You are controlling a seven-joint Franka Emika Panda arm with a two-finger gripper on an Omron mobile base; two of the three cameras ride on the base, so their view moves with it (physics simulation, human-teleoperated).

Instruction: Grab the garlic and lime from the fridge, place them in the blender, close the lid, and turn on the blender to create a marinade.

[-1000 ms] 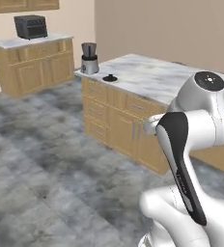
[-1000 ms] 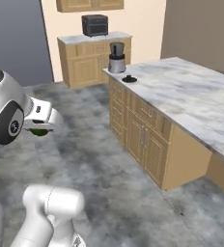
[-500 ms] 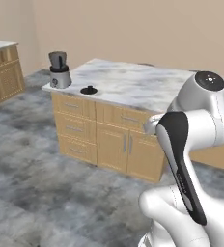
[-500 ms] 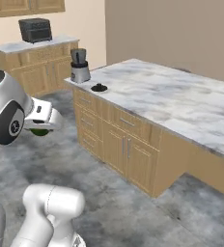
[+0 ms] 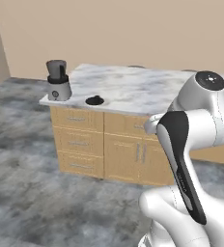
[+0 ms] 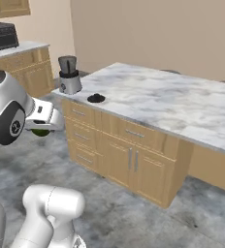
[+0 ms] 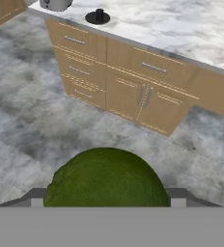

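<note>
The lime (image 7: 106, 178), dark green and round, sits between my two fingertips, and my gripper (image 7: 106, 198) is shut on it. From the right base camera the gripper (image 6: 40, 127) hangs low beside the arm, with the lime (image 6: 40, 131) peeking out under it, well short of the island. The blender (image 5: 58, 80) stands on the island's left corner, its jar open on top. The lid (image 5: 94, 101), a black disc with a knob, lies on the marble just to the right of the blender (image 6: 69, 75). The garlic and the fridge are out of view.
The island (image 6: 182, 104) has a marble top over wooden drawers (image 7: 80, 58) and cabinet doors (image 7: 147, 99). Grey stone floor (image 5: 27, 193) stretches between me and it. A dark toaster oven (image 6: 2, 36) sits on a back counter at far left.
The base has driven and turned, so the whole scene has swung: the island with the blender and lid now stands nearer and more head-on. The arm keeps the same pose, still holding the lime.
</note>
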